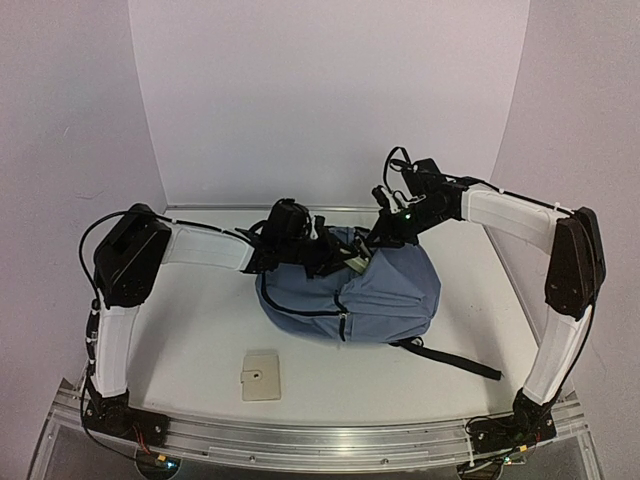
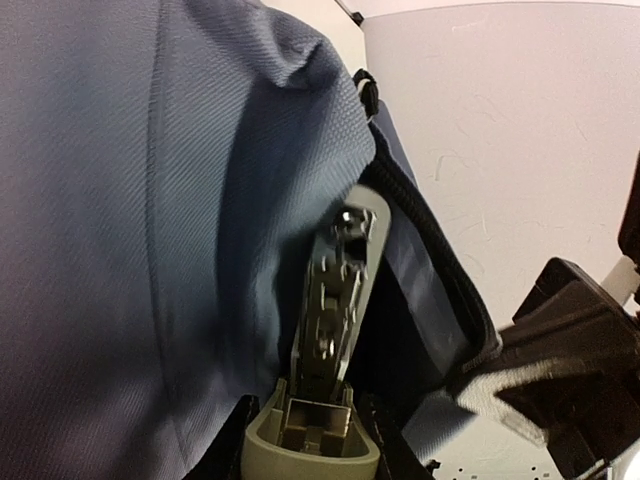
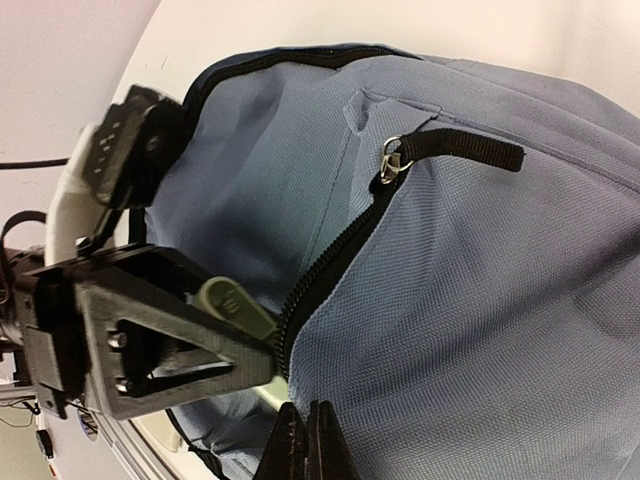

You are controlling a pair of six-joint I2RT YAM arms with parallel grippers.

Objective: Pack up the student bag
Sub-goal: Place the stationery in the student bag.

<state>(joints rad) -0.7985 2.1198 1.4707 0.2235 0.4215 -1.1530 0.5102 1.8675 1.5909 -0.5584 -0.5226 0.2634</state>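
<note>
The slate-blue student bag (image 1: 390, 290) lies in the middle of the table with its main zipper open. My left gripper (image 1: 325, 255) is shut on a grey-green stapler (image 1: 352, 262), whose front end points into the bag's opening. In the left wrist view the stapler (image 2: 335, 300) sits between the fingers (image 2: 312, 440) and reaches into the dark gap beside the zipper. My right gripper (image 1: 380, 235) is at the bag's top. In the right wrist view its tips (image 3: 305, 440) are pinched on the bag's fabric edge (image 3: 420, 300) by the zipper, next to the stapler (image 3: 235, 308).
A flat beige square object (image 1: 261, 376) lies on the table in front of the bag, to the left. A black strap (image 1: 455, 360) trails from the bag towards the front right. White walls enclose the back and both sides.
</note>
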